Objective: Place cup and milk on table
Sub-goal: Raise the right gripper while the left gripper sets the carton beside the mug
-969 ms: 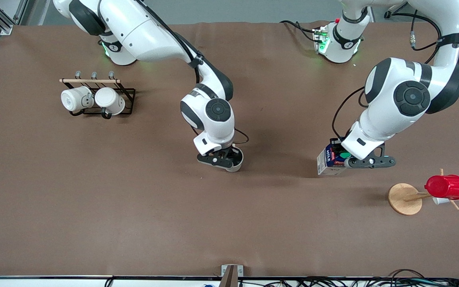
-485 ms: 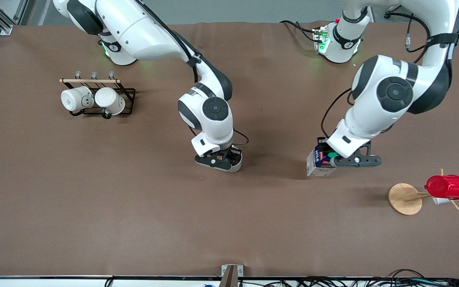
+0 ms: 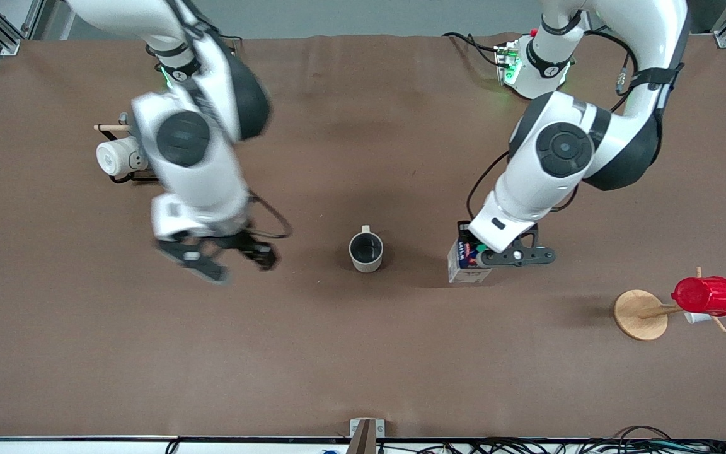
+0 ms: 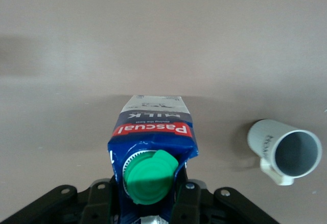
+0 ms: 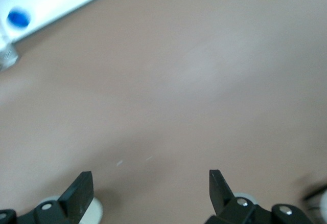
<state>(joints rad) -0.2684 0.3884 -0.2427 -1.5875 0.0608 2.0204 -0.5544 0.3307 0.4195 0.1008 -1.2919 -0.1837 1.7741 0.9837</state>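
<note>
Left claw (image 3: 471, 252) clamped on the milk (image 3: 467, 260), one finger (image 4: 188, 199) on each side of the gable top just below the green cap (image 4: 149, 177). Carton upright, base at or just above the counter (image 3: 363, 353); contact with the brown surface impossible to judge from the front view. Blue label with the red-and-white band readable in the left wrist view (image 4: 152, 134), white lower sides below it.

Just beside the milk, toward the right arm's end of the counter: the cup (image 3: 365, 251), standing free and upright near the counter's middle, grey interior open to the front camera, handle on the side toward the arm bases. Same cup seen in the left wrist view (image 4: 284, 147), with small dark lettering on its white side. Cup and milk near each other but not touching.

Right claw (image 3: 223, 260) spread wide and holding nothing, up in the air over bare counter, well apart from the cup toward the right arm's end. Two dark fingertips (image 5: 218, 184) far apart in the right wrist view, only brown surface between them.

Partly hidden by the right arm: black wire rack (image 3: 125, 178) with one white mug (image 3: 115, 157) showing. At the left arm's end, a wooden stand (image 3: 641, 314) carrying a red cup (image 3: 706, 296).
</note>
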